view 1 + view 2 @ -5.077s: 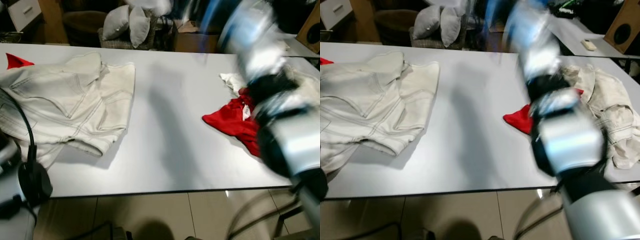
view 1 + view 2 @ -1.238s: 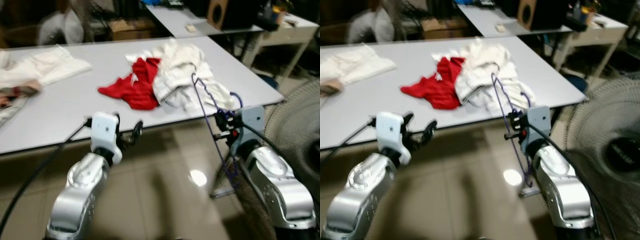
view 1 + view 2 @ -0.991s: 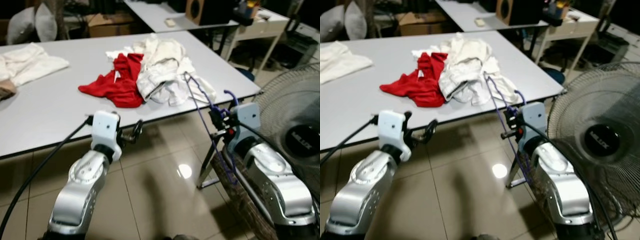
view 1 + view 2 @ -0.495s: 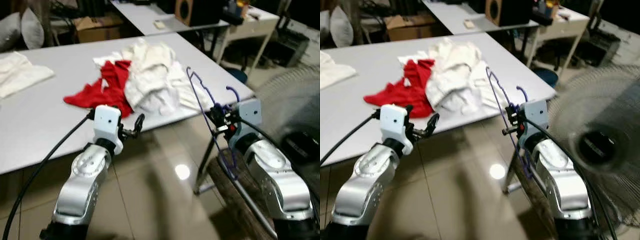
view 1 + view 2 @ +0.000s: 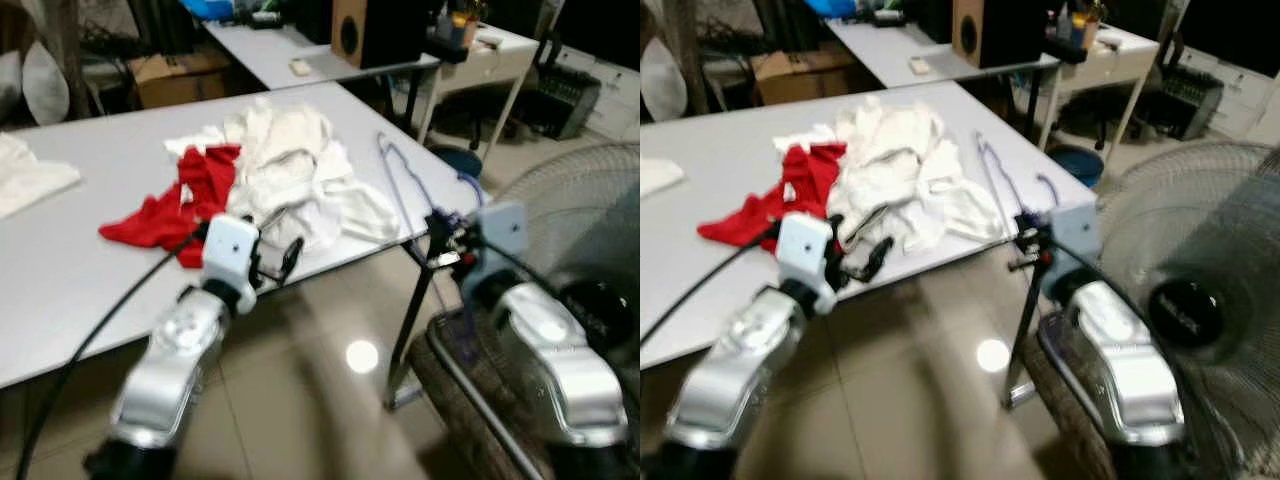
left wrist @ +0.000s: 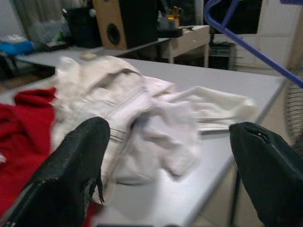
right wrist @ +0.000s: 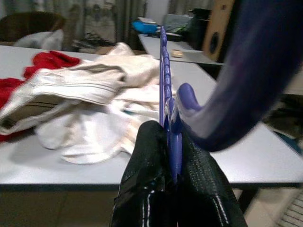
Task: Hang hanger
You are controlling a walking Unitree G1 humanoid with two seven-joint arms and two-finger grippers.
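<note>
Hanger (image 5: 405, 200), blue wire: pinched at its frame between the closed fingers of your right end effector (image 5: 445, 245), which sits off the desk's corner at about 4 o'clock from the clothes pile. Its hook (image 5: 470, 185) curls just above the wrist. In the right wrist view the two fingers (image 7: 156, 161) are pressed together on the wire.

Left end effector (image 5: 275, 262): empty, its two fingers spread wide apart, held in front of the desk edge at roughly 6 o'clock from the pile. In its wrist view you see the pads (image 6: 75, 156) well apart, with nothing between them.

Desk (image 5: 90, 290), white: carries a heap of cream garments (image 5: 295, 175) with a red garment (image 5: 180, 200) touching it at 9 o'clock.

Fan (image 5: 1200, 290), standing, with a wire cage: at 3 o'clock from the right arm.

Change noted: over the last second your view has swung rightward and forward, so the pile has slid toward 9 o'clock and the fan has come further in. The hanger has stayed in the same grip throughout, and the left fingers have stayed open.

Meaning for the task: you are in the carry stage. No rail or hook to hang from is visible yet, so you likely have to keep turning until one shows.
</note>
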